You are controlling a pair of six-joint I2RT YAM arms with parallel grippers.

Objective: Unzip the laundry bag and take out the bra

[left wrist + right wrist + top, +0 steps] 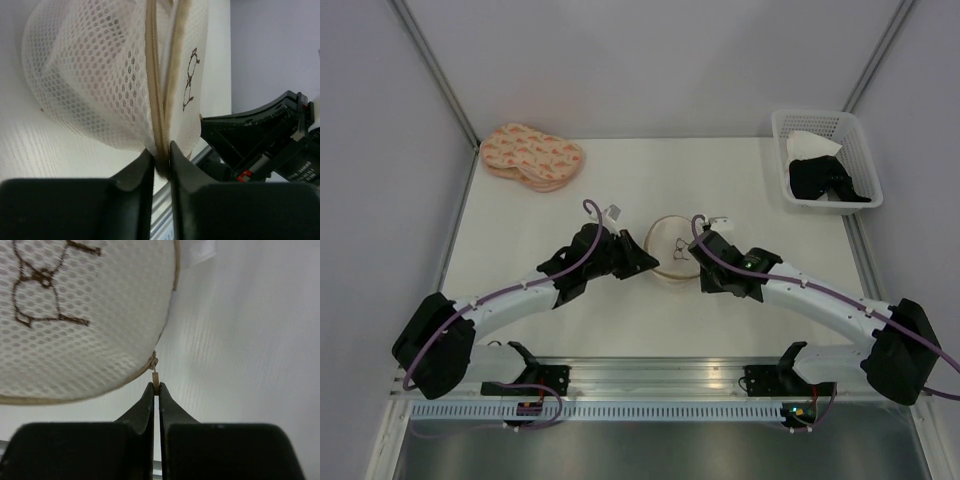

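The laundry bag [671, 250], a white mesh drum with a cream face and a dark line drawing, sits mid-table between both arms. My left gripper [161, 159] is shut on the bag's tan zipper seam [159, 115] at its left edge. My right gripper [156, 389] is shut on the small tan zipper pull [155, 380] at the bag's rim [100, 390]. In the top view the left gripper [642, 262] and right gripper [698, 262] flank the bag. The bra is hidden; only a faint pinkish tint shows through the mesh [85, 55].
Peach oval pads with a pink pattern [531, 156] lie at the back left. A white lattice basket [825, 160] with a black garment [828, 178] stands at the back right. The table's front rail [660, 385] runs between the arm bases.
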